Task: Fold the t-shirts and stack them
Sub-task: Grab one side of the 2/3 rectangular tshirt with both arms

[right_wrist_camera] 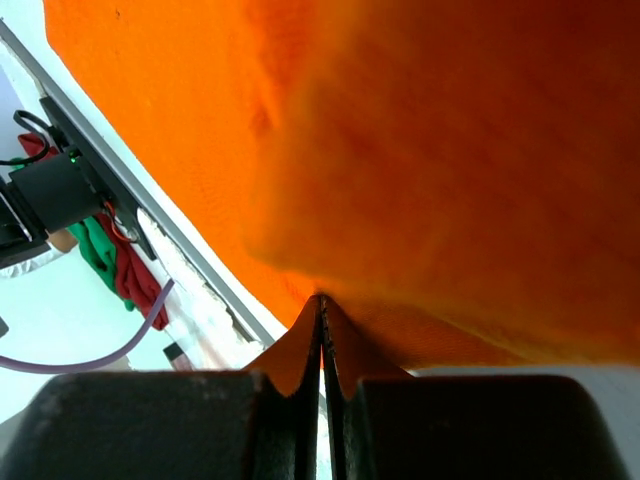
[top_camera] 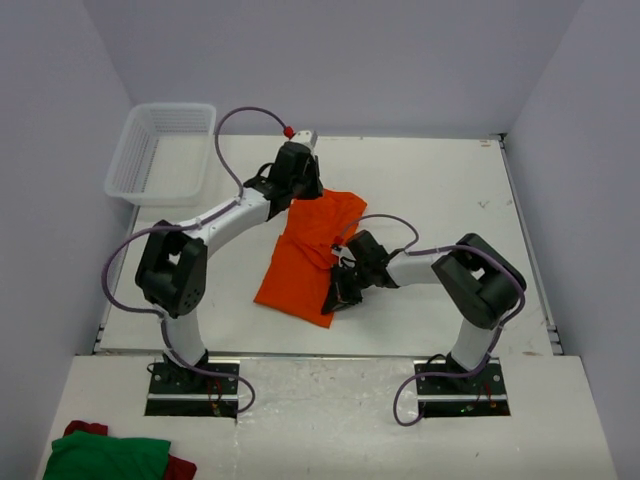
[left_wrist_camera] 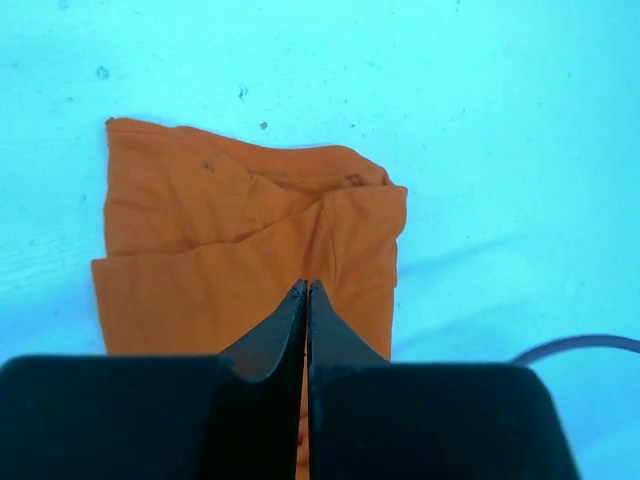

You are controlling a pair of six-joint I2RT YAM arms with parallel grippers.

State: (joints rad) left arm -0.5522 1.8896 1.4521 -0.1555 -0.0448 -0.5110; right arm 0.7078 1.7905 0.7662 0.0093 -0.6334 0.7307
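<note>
One orange t-shirt lies partly folded in the middle of the table, its long side running from far right to near left. My left gripper hovers over the shirt's far end. In the left wrist view its fingers are shut tip to tip, with no cloth between them, above the flat t-shirt. My right gripper is low at the shirt's near right edge. In the right wrist view it is shut, pinching a fold of the orange t-shirt, which billows close over the fingers.
A clear plastic basket stands at the far left corner of the table. A bundle of green and red cloth lies on the near ledge, left of the left arm's base, and shows in the right wrist view as cloth.
</note>
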